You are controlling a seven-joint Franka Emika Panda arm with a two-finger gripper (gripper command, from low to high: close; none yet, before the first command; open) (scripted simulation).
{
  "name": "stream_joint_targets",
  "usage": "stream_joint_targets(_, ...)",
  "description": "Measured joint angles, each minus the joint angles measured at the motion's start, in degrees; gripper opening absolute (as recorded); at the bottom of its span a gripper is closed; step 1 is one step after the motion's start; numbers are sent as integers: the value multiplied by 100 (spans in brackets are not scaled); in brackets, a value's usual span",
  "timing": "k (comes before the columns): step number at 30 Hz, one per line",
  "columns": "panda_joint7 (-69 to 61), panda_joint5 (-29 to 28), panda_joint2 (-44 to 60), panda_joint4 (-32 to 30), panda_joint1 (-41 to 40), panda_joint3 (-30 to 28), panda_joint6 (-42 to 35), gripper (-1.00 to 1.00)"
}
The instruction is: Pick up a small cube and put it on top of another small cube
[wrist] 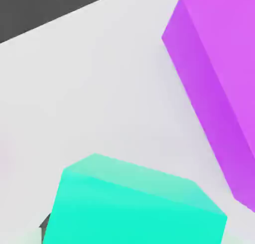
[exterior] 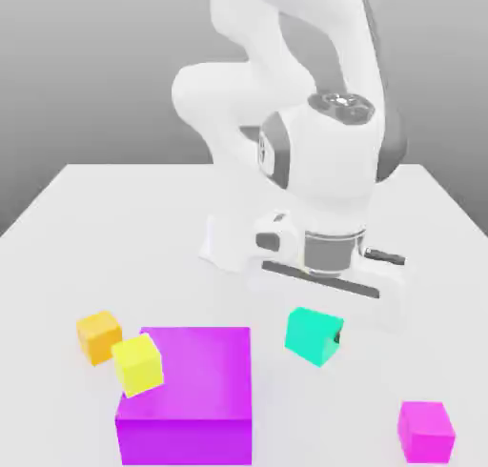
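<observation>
While the white arm (exterior: 305, 122) bends low over the white counter (exterior: 114, 227), its pincer (exterior: 335, 334) is down at the teal cube (exterior: 313, 335). I cannot tell if the pincer is open or closed. A dark bit shows at the teal cube's side. The big magenta block (exterior: 187, 394) sits just beside the teal cube, toward the exterior view's left, not touching it. A small magenta cube (exterior: 425, 430) sits well apart toward the right. A yellow cube (exterior: 138, 364) leans tilted at the block's corner, with an orange cube (exterior: 98, 336) just beside it.
</observation>
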Motion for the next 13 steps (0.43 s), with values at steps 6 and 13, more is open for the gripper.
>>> stream_joint_targets(6,-647,192,-292,632,-897,-832,-905,-100)
stream_joint_targets(13,-677,181,302,506,-949,-931,-183,100)
